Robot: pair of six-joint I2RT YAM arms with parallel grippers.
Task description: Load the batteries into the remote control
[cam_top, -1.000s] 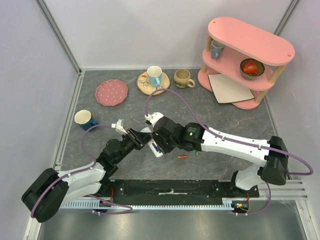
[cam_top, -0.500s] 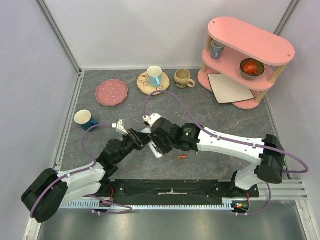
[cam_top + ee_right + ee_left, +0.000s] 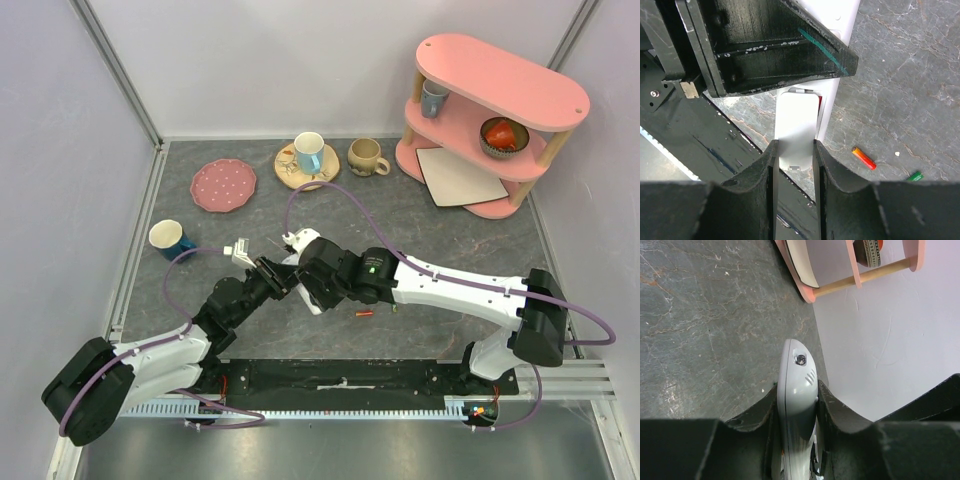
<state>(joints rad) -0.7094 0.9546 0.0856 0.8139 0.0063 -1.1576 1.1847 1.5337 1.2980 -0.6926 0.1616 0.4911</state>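
1. Remote control: slim white plastic handset, seen edge-on in the left wrist view, with a small dark round lens at its rounded tip. It sat at centre frame in the overhead view, lifted off the table between the two arms.
2. Left gripper: clamped on the remote control, one finger pressed to each broad face.
3. Right gripper: closed on a flat white panel, apparently the battery cover, with a tab at its upper end and a small notch lower down. Just right of the panel a sliver of red showed in the handset's back; whether that was a cell already seated could not be told.
4. Red-orange battery: thin cylinder lying loose on the table, right of centre in the right wrist view.
5. Green battery: lying near the first, towards the lower right edge, only partly in view.
6. Step in hand, as judged: cover handling, with two cells unloaded.
7. Handling advice: keep the left grip firm and level, move the cover along the handset's length rather than prying, and set it down well apart from the loose cells.
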